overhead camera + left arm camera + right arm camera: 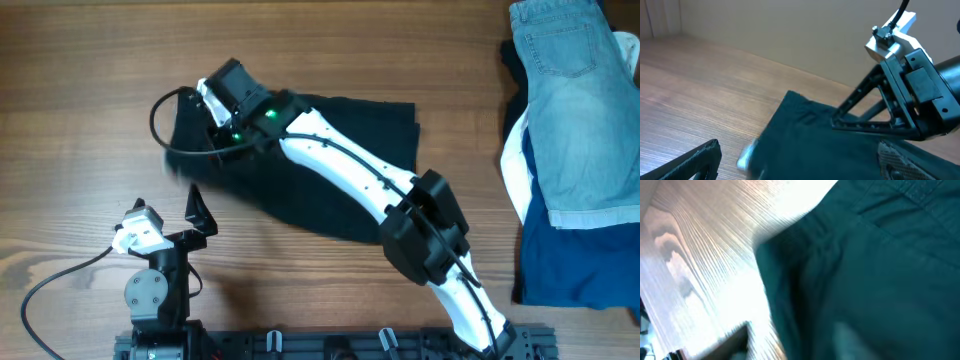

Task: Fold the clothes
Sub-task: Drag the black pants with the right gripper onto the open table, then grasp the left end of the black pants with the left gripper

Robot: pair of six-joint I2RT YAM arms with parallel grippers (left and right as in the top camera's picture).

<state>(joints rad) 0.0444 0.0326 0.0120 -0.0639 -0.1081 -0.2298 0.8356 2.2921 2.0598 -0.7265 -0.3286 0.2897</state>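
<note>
The black garment (340, 160) lies spread in the middle of the table. My right arm reaches across it, and my right gripper (215, 125) is raised over its left end. In the right wrist view the picture is blurred: one finger shows at the lower left, and the black cloth's edge (790, 280) lies between the jaws (795, 340), which look apart. My left gripper (200, 212) is open just in front of the garment's lower left edge. In the left wrist view, black cloth (805, 130) and a blurred white label (747, 156) lie between its wide fingers (800, 152).
A pile of other clothes lies at the right edge: light-blue denim (570, 100) on top, white cloth (515, 170) under it, royal blue (570, 260) at the front. The right gripper's body (910, 85) shows close ahead in the left wrist view.
</note>
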